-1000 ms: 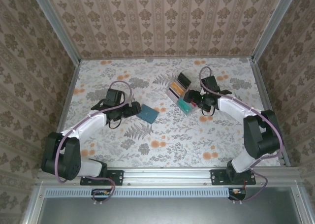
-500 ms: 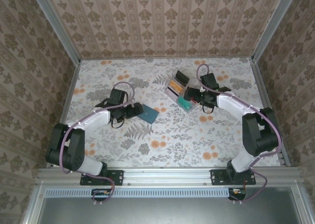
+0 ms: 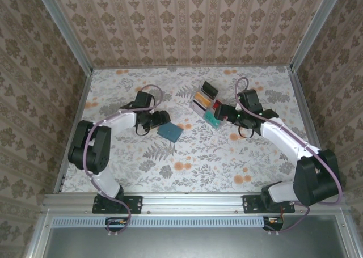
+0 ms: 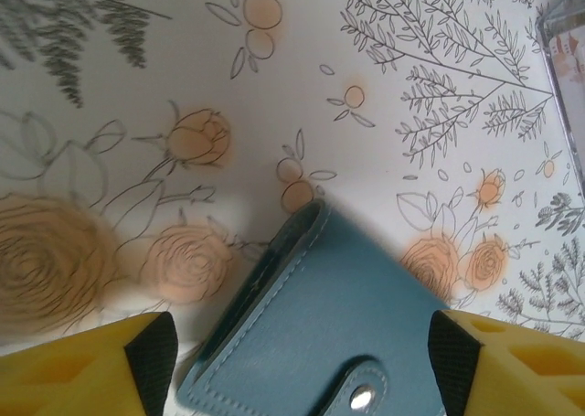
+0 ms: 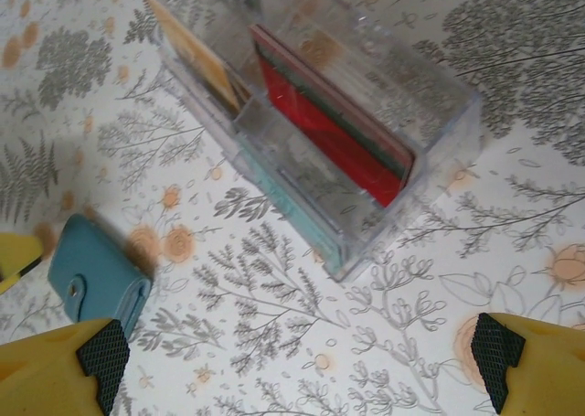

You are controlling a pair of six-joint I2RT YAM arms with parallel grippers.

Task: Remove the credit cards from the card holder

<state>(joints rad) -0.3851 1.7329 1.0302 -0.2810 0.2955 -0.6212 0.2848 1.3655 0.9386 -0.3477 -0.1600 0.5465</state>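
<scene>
The card holder is a teal-blue wallet lying flat on the floral table, held closed by a snap tab. The credit cards are in the clear tray. My left gripper is at its far-left corner. In the left wrist view the card holder lies between the jaws of the left gripper, which stand open on either side; the right pad is close to its corner. My right gripper is open over bare table beside the clear tray. In the right wrist view the right gripper holds nothing, and the card holder lies at the lower left.
A clear compartment tray with red, yellow and teal contents stands right of the wallet, just ahead of my right gripper; its near corner is close. Patterned walls ring the table, and a metal rail runs along the near edge.
My left arm has swung its elbow back and brought the gripper over the wallet's corner, its jaws narrowing. The right gripper has shifted a little beside the tray.
</scene>
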